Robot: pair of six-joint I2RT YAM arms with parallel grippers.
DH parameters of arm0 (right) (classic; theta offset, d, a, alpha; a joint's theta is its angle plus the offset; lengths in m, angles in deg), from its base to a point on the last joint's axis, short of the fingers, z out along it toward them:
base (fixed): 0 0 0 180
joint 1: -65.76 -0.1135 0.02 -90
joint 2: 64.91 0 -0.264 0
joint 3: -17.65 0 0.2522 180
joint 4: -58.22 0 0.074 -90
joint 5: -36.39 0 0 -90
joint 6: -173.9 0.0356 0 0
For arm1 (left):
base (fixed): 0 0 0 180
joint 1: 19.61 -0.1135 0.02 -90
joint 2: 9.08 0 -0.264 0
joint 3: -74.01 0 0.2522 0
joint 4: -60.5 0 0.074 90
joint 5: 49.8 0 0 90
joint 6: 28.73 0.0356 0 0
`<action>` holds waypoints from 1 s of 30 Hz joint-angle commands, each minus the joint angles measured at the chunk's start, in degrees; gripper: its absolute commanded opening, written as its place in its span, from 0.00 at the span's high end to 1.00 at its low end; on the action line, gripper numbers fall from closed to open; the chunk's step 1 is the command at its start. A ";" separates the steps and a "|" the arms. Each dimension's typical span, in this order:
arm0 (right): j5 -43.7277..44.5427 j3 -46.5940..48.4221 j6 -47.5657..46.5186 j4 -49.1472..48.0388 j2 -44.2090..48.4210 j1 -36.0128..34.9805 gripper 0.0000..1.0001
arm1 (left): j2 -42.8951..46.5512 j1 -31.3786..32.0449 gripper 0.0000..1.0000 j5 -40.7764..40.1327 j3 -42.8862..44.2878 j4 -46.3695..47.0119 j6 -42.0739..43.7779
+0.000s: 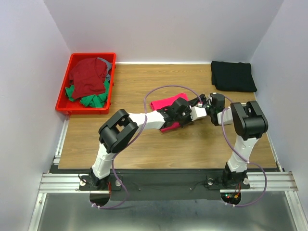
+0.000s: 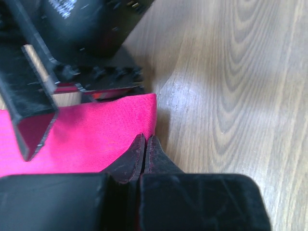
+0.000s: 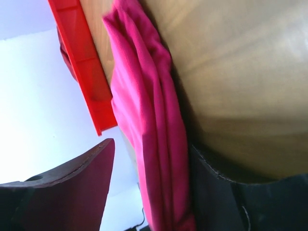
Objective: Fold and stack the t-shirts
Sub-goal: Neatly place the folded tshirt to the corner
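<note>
1. Left gripper (image 2: 145, 144) fingers are pinching shut on the bright pink-red cloth t-shirt (image 2: 96, 134), at its right edge near the corner, mid-frame in the left wrist view.
2. Right gripper (image 3: 150, 149) fingers are standing apart. The shirt's bunched folds are lying btwn them, against the lower-right finger (image 3: 231, 192).
3. In the top view the shirt is lying mid-frame on the wooden tabletop (image 1: 183, 149), w/ bare wood showing below it.
4. Folded black cloth t-shirt (image 1: 233, 76) is sitting upper right and the red plastic bin (image 1: 83, 110) upper left, both well apart from the shirt.

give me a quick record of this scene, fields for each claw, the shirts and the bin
left claw: shut on the pink t-shirt at its edge
right claw: open, jaws either side of the pink cloth
pink t-shirt: mid-table, between both claws
black t-shirt: folded, far right corner of the table
red bin: far left, holds a dark red t-shirt and a green t-shirt
</note>
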 commanded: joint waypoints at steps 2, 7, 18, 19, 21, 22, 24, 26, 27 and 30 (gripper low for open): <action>9.72 1.09 -2.64 2.36 -6.33 -0.78 0.36 | 5.32 -0.23 1.00 3.30 1.30 0.85 -0.92; 10.25 2.15 -3.60 1.83 -7.83 -1.57 0.41 | 5.68 -0.49 1.00 4.10 1.12 0.85 -0.92; 11.92 8.38 -16.51 8.66 -3.26 -2.54 0.99 | 9.09 -5.92 0.44 4.36 4.37 -7.83 -7.33; 12.44 11.70 -20.44 10.51 -3.26 -2.54 0.99 | 10.84 -6.99 0.41 5.32 4.90 -9.24 -9.60; 12.88 14.70 -24.33 15.35 -3.52 -2.63 0.99 | 12.61 -10.06 0.37 5.50 5.60 -13.12 -10.50; 13.49 16.63 -26.35 17.54 -3.70 -2.63 0.99 | 13.40 -10.94 0.31 4.54 5.95 -15.65 -10.50; 15.60 21.56 -33.38 22.37 -3.70 -2.63 0.99 | 15.60 -12.70 0.30 3.31 5.96 -19.70 -9.45; 19.37 25.15 -39.80 25.19 -3.52 -2.63 1.00 | 17.27 -13.50 0.30 0.94 5.17 -21.81 -9.19; 21.56 26.22 -43.65 25.82 -3.61 -2.54 0.99 | 18.32 -14.37 0.30 -0.03 4.38 -22.26 -9.10; 23.69 30.96 -49.38 27.49 -4.40 -2.54 0.99 | 19.38 -15.34 0.30 -1.96 2.89 -22.79 -9.19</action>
